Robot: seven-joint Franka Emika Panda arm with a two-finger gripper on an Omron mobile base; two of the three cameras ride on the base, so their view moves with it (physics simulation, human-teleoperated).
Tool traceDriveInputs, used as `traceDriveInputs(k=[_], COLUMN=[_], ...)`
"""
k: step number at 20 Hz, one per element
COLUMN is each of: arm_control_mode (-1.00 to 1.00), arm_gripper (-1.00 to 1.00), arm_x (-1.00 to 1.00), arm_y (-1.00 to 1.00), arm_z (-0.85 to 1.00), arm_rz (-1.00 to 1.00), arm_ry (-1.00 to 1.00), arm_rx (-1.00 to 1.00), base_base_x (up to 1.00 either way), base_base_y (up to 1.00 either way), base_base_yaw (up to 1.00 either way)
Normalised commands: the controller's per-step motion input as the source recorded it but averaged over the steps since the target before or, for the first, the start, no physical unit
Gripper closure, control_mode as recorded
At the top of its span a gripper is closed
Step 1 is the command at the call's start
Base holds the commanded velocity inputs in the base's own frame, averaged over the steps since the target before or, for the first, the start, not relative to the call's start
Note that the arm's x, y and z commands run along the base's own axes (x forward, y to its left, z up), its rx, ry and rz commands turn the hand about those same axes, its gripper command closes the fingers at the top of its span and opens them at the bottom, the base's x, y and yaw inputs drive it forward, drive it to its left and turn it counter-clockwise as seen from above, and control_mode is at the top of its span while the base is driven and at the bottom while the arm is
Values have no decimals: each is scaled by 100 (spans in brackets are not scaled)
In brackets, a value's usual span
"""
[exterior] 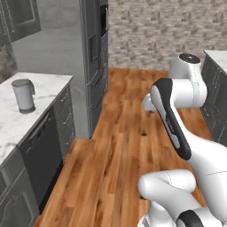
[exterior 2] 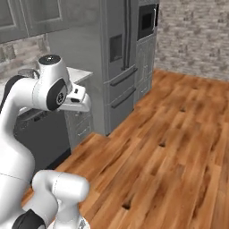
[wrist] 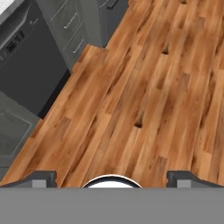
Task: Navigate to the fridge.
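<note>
- On the far left I see a white marble table (exterior: pixel 44 86) with a small grey metal kettle (exterior: pixel 23 95) standing on it. Under it is a flat black dishwasher front (exterior: pixel 42 157).
- Just past the end of that table stands the tall dark grey fridge with long bar handles (exterior 2: pixel 118 67). It is ahead of me and to my left, and it has drawers at the bottom.
- I think I am in the middle of the drive. The fridge is near but I am not in front of its doors yet.
- Next I need to roll forward over the brown wooden floor (wrist: pixel 144 96) and turn left to face the doors. I must not bump the corner of the grey drawers.
- My pincer (wrist: pixel 112 177) points down at the floor. Its two dark tips are spread wide apart. It holds nothing and touches nothing.
- To the right is a grey brick wall (exterior: pixel 155 33), far off.
</note>
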Motion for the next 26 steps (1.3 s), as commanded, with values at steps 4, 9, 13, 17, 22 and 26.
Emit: traceDriveInputs(k=[4,9,13,17,22,26], arm_control_mode=[100,100,100,100,100,100], arm_gripper=[-100,-100,-100,-100,-100,-100], arm_x=[0,0,0,0,0,0], arm_y=[0,0,0,0,0,0], arm_z=[0,0,0,0,0,0], arm_rz=[0,0,0,0,0,0], arm_ry=[0,0,0,0,0,0], arm_rx=[0,0,0,0,0,0], base_base_x=[100,100,100,100,100,100], base_base_y=[-42,-41,0,-10,-12,-10], base_base_yaw=[-5,-11,0,3,7,9])
